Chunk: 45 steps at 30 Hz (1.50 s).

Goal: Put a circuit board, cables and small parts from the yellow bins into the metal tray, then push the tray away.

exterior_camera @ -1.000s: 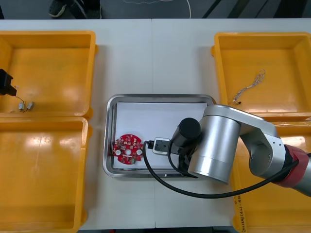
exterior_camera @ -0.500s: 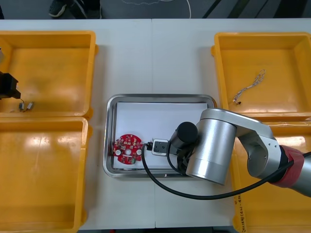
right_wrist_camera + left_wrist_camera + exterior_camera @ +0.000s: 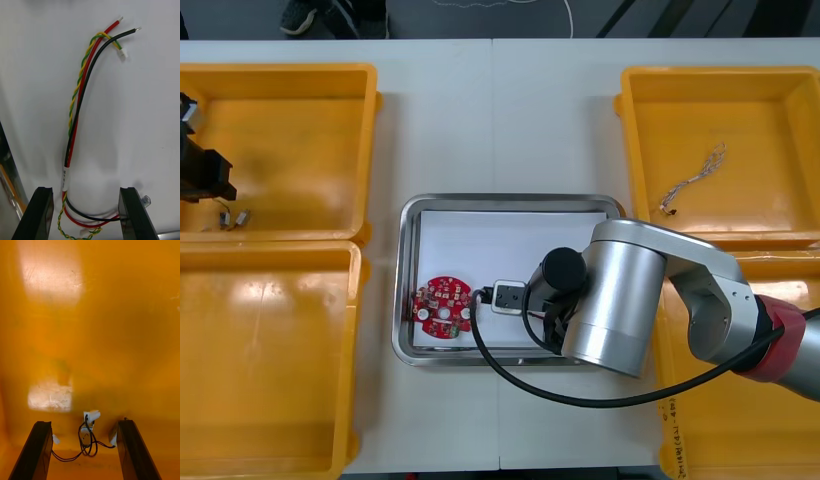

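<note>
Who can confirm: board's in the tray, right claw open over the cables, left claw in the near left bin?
Wrong bin: the front view shows the left claw in the far left bin. The board is in the tray, right claw open over the cables.

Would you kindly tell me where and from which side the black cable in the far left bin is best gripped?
Grip the bunched loops at the middle of the black cable, coming straight down: it lies flat on the yellow bin floor, loose ends trailing sideways, between the open fingers of the left end effector. The right end effector hovers over the metal tray.
</note>
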Available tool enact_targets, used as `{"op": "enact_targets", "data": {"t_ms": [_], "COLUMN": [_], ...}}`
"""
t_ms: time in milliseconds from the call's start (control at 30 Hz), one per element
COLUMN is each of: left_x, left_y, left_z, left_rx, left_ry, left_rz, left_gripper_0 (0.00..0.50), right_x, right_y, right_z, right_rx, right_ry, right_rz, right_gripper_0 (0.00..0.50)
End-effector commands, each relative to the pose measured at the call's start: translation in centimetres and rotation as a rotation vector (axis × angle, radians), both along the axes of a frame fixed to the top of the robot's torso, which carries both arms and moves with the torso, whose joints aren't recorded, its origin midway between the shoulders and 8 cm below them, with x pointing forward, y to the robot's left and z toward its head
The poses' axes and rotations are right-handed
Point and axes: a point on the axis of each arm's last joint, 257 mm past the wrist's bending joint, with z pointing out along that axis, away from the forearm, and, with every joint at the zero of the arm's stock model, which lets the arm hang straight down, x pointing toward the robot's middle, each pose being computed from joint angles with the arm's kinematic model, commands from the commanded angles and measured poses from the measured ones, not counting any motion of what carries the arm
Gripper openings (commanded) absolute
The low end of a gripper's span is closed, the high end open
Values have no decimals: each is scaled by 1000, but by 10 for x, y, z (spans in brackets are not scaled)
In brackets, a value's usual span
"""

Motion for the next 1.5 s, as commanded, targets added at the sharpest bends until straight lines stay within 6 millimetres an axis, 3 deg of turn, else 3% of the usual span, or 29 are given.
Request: {"op": "enact_targets", "data": {"t_ms": [33,400,567,833,1167,1500], "left_x": [18,9,2,3,-2,-7], "left_y": [7,6,6,9,17,24], "left_z": [36,14,1,-10,-17,-25], "left_rx": [88,85,71,69,57,66], "left_ry": [-55,-7,7,-10,-18,-9], "left_rz": [-127,-133,-133,-136,-125,-123], "left_gripper_0": [500,500,500,500,500,500], "right_x": [10,5,15,42,95,130], "right_y": [18,4,-15,-78,-152,-224], "right_z": [32,94,129,179,236,252], "right_rx": [36,104,165,197,344,382], "right_ry": [-26,10,15,-38,-95,-109], "right_rz": [44,3,-67,-268,-539,-809], "right_gripper_0": [500,500,500,500,500,500]}}
